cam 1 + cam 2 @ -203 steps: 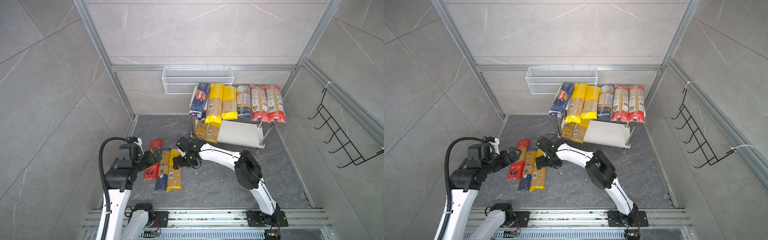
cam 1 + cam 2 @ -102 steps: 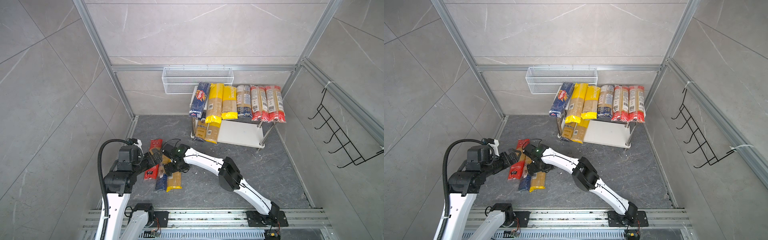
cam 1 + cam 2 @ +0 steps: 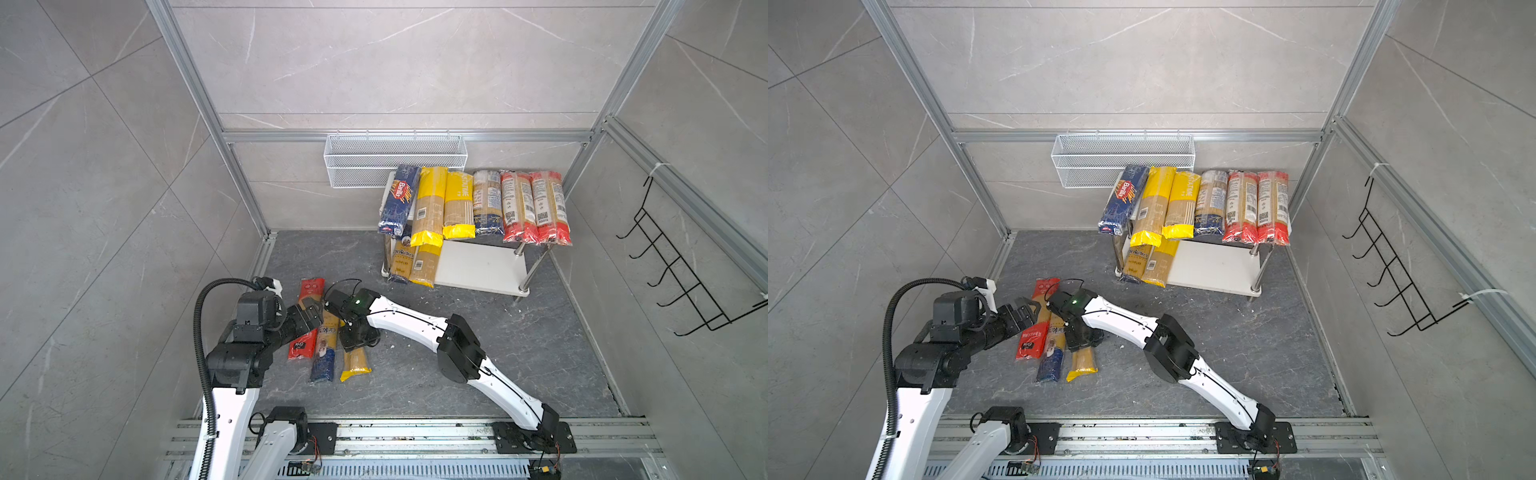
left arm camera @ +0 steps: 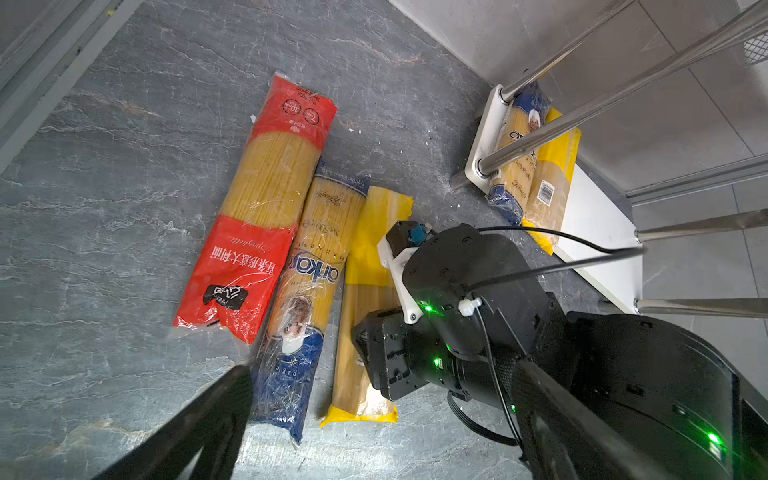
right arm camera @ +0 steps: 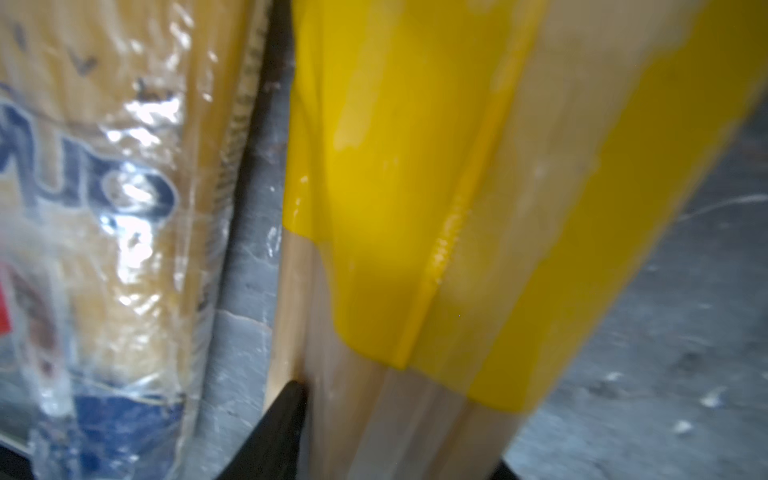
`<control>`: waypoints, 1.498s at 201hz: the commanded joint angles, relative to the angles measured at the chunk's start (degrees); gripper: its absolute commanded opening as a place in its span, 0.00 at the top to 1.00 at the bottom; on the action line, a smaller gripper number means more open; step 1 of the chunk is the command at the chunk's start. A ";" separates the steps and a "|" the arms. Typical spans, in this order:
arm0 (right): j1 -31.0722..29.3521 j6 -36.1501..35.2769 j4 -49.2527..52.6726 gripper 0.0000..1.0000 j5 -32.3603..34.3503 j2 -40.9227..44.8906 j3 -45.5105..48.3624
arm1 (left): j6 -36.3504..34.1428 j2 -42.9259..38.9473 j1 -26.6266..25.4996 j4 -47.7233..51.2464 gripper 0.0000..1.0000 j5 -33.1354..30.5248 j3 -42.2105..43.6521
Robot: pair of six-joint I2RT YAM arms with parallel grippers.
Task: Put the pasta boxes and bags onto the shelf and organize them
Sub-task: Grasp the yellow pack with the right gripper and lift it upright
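**Right arm at the yellow bag.** Since the earlier frames the right arm has swung left and dropped onto the floor packs, and its jaws have drawn in from wide.

Reading left to right:
- The left gripper (image 3: 311,318) hangs wide and empty above the red bag (image 4: 249,249), which lies on the floor (image 3: 415,374) at the near left.
- Touching that bag on the right is the navy bag (image 4: 307,282).
- Across a sliver of bare floor lies the yellow bag (image 4: 368,257).
- The right gripper (image 3: 355,338) straddles the yellow bag near its middle. In the right wrist view we see one finger (image 5: 286,415) pressed to the bag's edge, so we read the jaws as narrowed onto it.
- At the far right stands the shelf (image 3: 478,270). Six packs fill its top board and overhang the near edge. Two lie at the left end of the lower board, which is otherwise bare.

We judge three hazards:
- The slick film may slip, or the long bag may droop and pivot, if the grip is off-centre.
- The finger in the gap may snag the navy bag and drag it.
- The two grippers stand close, so a careless lift could bring them together.
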State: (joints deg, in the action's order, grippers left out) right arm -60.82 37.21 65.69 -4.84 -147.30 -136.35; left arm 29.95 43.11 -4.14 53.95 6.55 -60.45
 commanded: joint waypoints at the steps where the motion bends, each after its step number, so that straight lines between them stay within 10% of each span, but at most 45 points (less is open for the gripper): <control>1: -0.22 -1.79 4.73 0.69 0.89 -1.95 7.20 | -1.49 0.13 -0.17 -0.08 0.00 -1.35 -2.71; 36: 1.08 -1.46 -2.80 1.00 -2.69 4.57 18.82 | -2.06 1.17 -0.16 -0.04 0.00 -1.71 -3.70; 165: 6.90 5.41 -48.50 1.00 -24.46 41.17 73.12 | 0.21 7.11 -0.17 -7.02 0.00 1.73 -2.53; 301: 23.04 3.98 -50.75 1.00 -26.99 70.97 93.43 | 5.05 20.11 -0.38 -16.91 0.00 4.69 -3.10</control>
State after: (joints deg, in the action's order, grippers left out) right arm -40.45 44.49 15.90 -28.95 -81.14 -42.26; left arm 33.39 61.47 -4.25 40.73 9.65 -61.78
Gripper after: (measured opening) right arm 0.293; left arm 0.997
